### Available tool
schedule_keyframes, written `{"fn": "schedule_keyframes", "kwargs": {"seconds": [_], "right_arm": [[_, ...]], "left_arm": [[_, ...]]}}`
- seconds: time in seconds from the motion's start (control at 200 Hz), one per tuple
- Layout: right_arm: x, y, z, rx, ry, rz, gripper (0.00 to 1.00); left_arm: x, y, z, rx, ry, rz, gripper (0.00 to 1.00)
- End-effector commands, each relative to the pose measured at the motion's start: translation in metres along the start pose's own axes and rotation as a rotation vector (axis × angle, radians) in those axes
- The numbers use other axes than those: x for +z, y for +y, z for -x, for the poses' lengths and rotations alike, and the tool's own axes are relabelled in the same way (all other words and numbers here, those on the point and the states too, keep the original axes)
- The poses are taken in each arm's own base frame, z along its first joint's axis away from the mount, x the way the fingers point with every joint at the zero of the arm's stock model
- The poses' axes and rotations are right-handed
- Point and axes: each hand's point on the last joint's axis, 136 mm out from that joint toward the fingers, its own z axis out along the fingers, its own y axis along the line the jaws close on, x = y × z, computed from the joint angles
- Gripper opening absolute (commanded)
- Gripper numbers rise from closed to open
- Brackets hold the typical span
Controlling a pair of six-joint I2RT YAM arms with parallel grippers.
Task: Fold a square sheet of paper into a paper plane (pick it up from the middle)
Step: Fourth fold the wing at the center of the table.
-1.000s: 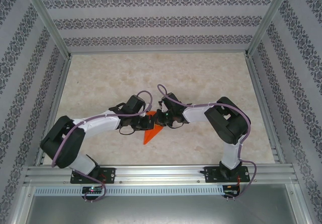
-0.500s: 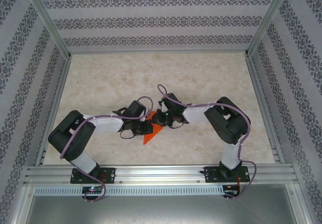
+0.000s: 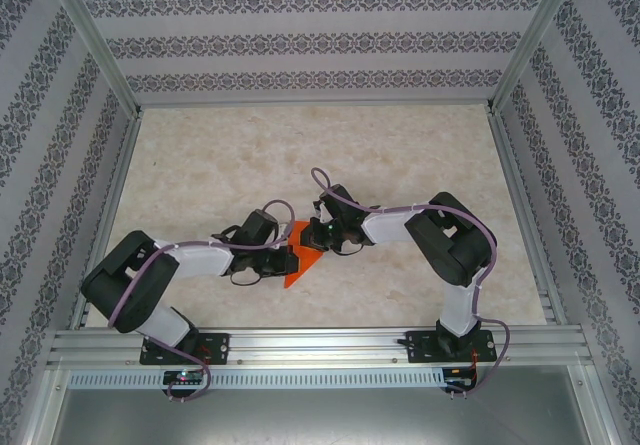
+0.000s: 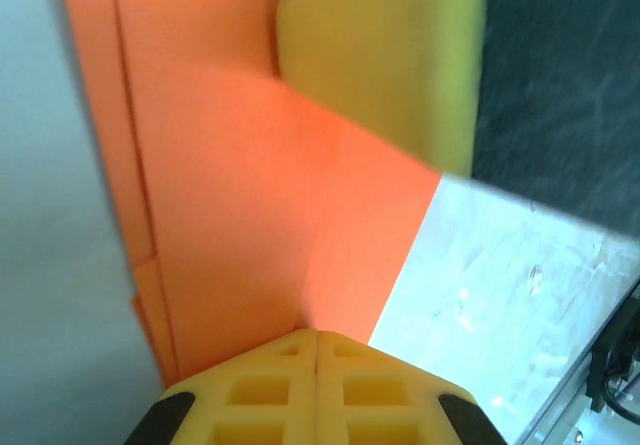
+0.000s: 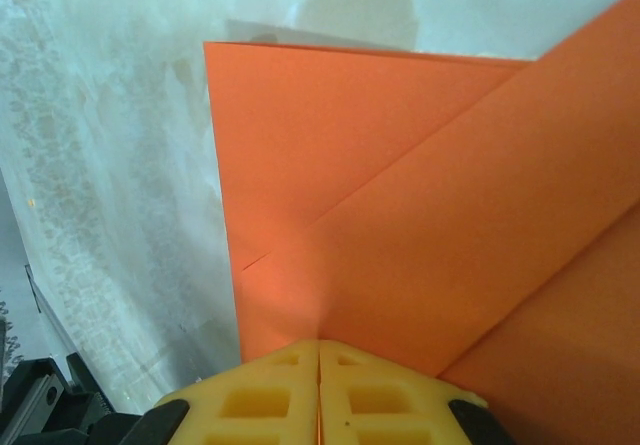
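Moved since half a second ago: left arm's elbow swung out to the left and its wrist drew slightly nearer; right arm and paper unchanged

Item 1, orange paper sheet (image 3: pixel 297 271): partly folded, diagonal creases plain in the right wrist view. Held at the middle of the marble-patterned table (image 3: pixel 400 155), pointed corner toward the near edge. From above, its far part is hidden under both gripper heads; whether it lies flat cannot be told.

Item 2, left gripper (image 3: pixel 287 257): at the paper's left side, yellow fingers pressed together, their tips pressing on top of the paper.

Item 3, right gripper (image 3: pixel 309 237): at the paper's far right side, fingers likewise closed, pressing on top of the paper.

Surroundings: patterned walls (image 3: pixel 300 45) left, right and far; metal rail (image 3: pixel 320 340) along the near edge; purple cables (image 3: pixel 318 175) looping off both wrists
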Motion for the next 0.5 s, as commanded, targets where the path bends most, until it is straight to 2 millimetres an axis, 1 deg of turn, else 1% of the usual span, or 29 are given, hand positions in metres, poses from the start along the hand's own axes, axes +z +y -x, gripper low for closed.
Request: {"fn": "schedule_keyframes", "kwargs": {"seconds": [0.0,0.115,0.18,0.285,0.37,0.495], "right_arm": [[0.012,-0.075,-0.019,0.066,0.029,-0.253,0.08],[0.012,-0.078,-0.019,0.076,0.025,-0.260,0.08],[0.012,-0.078,-0.019,0.075,0.023,-0.258,0.08],[0.012,-0.077,-0.017,0.075,0.021,-0.257,0.08],[0.013,-0.075,-0.017,0.068,0.025,-0.258,0.08],[0.012,-0.075,-0.016,0.067,0.024,-0.259,0.08]], "left_arm": [[-0.008,0.040,-0.059,-0.139,0.175,0.120,0.03],[-0.014,0.039,-0.064,-0.148,0.161,0.103,0.05],[-0.017,0.049,-0.071,-0.150,0.170,0.145,0.06],[-0.018,0.056,-0.077,-0.157,0.186,0.172,0.06],[-0.018,0.055,-0.081,-0.170,0.204,0.160,0.05],[-0.024,0.058,-0.083,-0.164,0.202,0.187,0.04]]}}
